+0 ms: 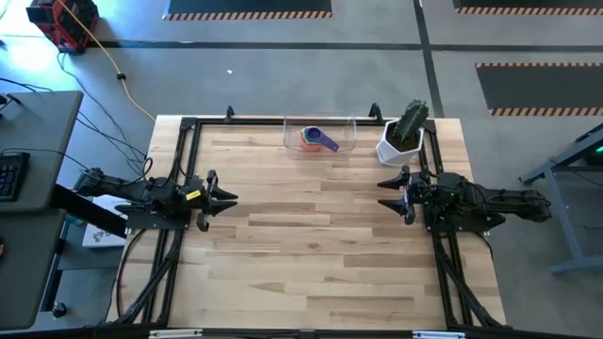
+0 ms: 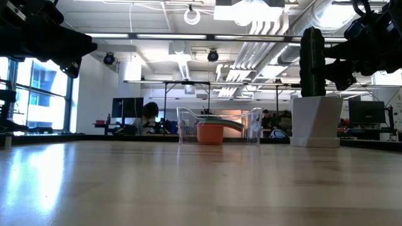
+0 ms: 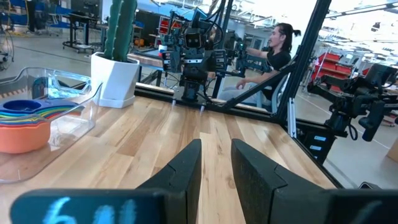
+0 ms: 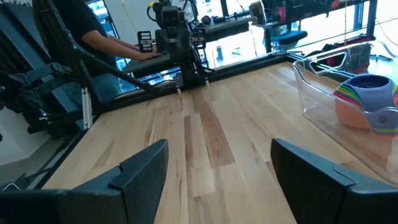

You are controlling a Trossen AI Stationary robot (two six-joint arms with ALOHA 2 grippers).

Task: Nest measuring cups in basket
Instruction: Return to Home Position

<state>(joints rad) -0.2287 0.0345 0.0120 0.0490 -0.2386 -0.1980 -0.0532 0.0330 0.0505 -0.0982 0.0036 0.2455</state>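
Observation:
The measuring cups (image 1: 317, 139) sit nested in one stack, orange outermost with a purple handle sticking out. The stack stands inside the clear basket (image 1: 347, 132) at the middle of the table's far edge. It also shows as the cups (image 3: 25, 121) (image 4: 367, 99) in both wrist views and as the cups (image 2: 210, 130) in the low view, within the basket walls (image 2: 254, 125). My left gripper (image 1: 226, 193) (image 3: 216, 146) hovers near the left edge, open by a narrow gap and holding nothing. My right gripper (image 1: 388, 193) (image 4: 219, 144) hovers near the right edge, wide open and holding nothing.
A white angular pot with a green cactus (image 1: 403, 137) stands just right of the basket, close to my right arm. The wooden table top (image 1: 311, 245) stretches bare between the two grippers and toward the near edge. A person (image 3: 277, 53) sits beyond the table.

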